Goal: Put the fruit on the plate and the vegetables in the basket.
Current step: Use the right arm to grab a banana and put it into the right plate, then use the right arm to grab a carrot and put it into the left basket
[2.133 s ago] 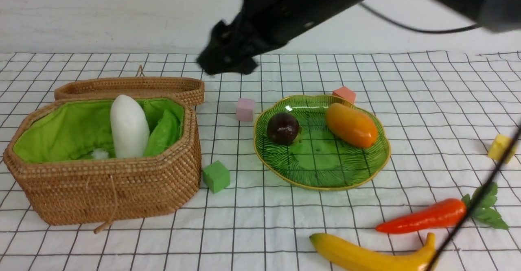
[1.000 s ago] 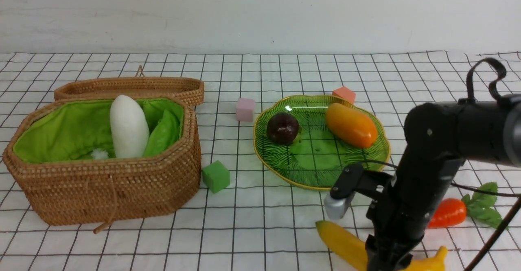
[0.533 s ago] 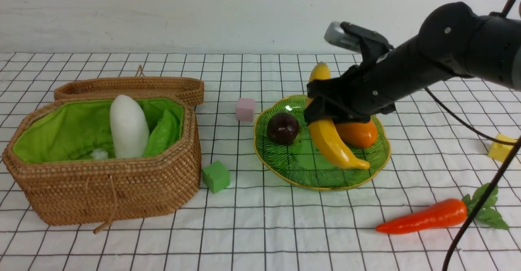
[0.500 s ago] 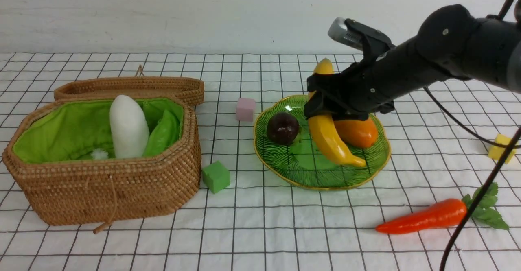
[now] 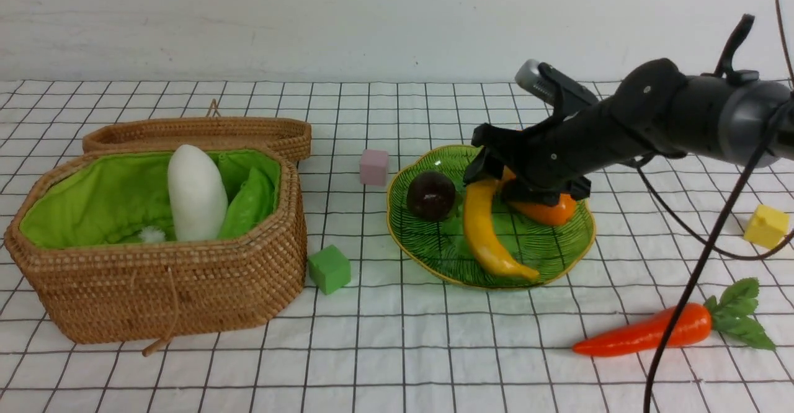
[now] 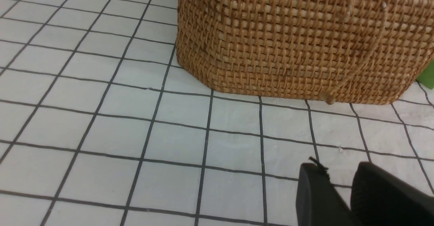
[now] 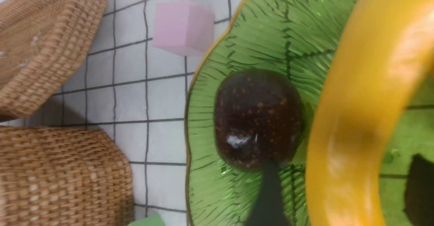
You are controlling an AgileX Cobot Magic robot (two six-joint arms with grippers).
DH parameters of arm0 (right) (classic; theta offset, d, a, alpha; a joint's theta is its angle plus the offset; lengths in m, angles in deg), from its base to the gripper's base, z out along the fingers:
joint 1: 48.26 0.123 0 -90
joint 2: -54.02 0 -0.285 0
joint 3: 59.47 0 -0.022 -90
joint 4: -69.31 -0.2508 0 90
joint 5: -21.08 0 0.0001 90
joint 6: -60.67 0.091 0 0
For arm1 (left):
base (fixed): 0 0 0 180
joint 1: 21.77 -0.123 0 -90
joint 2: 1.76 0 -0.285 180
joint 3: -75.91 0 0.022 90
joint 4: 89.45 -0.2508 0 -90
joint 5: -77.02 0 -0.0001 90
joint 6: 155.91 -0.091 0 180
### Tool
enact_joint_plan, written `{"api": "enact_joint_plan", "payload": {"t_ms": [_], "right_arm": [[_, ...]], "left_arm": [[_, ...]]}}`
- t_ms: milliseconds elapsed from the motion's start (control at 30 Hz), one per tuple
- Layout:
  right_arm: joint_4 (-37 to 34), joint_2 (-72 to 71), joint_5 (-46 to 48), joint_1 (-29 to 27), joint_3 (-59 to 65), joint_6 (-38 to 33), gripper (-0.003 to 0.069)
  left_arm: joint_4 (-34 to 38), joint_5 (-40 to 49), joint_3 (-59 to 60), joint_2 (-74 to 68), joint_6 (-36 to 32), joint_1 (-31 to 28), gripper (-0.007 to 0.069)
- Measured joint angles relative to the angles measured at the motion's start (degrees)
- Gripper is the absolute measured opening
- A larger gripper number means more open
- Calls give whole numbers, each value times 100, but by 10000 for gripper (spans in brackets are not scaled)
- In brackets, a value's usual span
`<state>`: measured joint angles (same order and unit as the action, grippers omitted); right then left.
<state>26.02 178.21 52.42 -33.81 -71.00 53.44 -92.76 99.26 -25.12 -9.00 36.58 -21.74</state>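
While the right arm (image 5: 657, 121) is stretched in from the right, sloping down and leftward across the plate (image 5: 402, 239), the right gripper (image 5: 499, 176) is held low over the far half of the dish, its jaws spread to either side of the upper end of the banana (image 5: 482, 233). The fruit is not clamped: in the right wrist view a strip of green glass is seen between one of the dark fingers (image 7: 268, 199) and the yellow skin, and another gap is seen before the second, which is cut off by the frame edge. The banana is laid on the plate, between the ball (image 5: 431, 195) and the mango (image 5: 549, 213), its lower tip resting near the front rim. Most of the mango is hidden by the gripper; only its lower orange flank can be made out. The radish (image 5: 197, 193) is stood nearly upright in the open basket (image 5: 155, 301); the carrot (image 5: 645, 333) is left on the cloth (image 5: 384, 351) at the front right, well apart from the basket, and is crossed by a black cable (image 5: 677, 317). The left gripper (image 6: 351, 188) is shown only by its own wrist camera, low over the cloth near the basket wall; its tips are cut off by the frame, yet they are seen slightly apart with nothing between them.
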Motion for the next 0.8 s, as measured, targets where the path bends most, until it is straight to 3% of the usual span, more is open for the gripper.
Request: {"api": "enact_joint_plan", "payload": {"t_ms": [100,167,367,400,500,533,633,800], "right_arm": [[59,-293,531,-182,-82,0,657],[139,-581,1005,-391,-82,27,677],[971,-1549,2083,-1027,-23,1244,648],[1700,-1896,2270,-1118,223,2121,622],[2657,-2178,2399,-1121,692,3324,595],[3040,-2266,2426,-1115,990,4146,588],[3609,-2298,2216,-1115,1732,5577,581],[3501,-2119,1112,-1115,2706,6415,580]], "left_arm": [[0,0,0,0,0,0,162],[0,0,0,0,0,0,165],[0,0,0,0,0,0,168],[0,0,0,0,0,0,171],[0,0,0,0,0,0,176],[0,0,0,0,0,0,178],[0,0,0,0,0,0,179],[0,0,0,0,0,0,182]]}}
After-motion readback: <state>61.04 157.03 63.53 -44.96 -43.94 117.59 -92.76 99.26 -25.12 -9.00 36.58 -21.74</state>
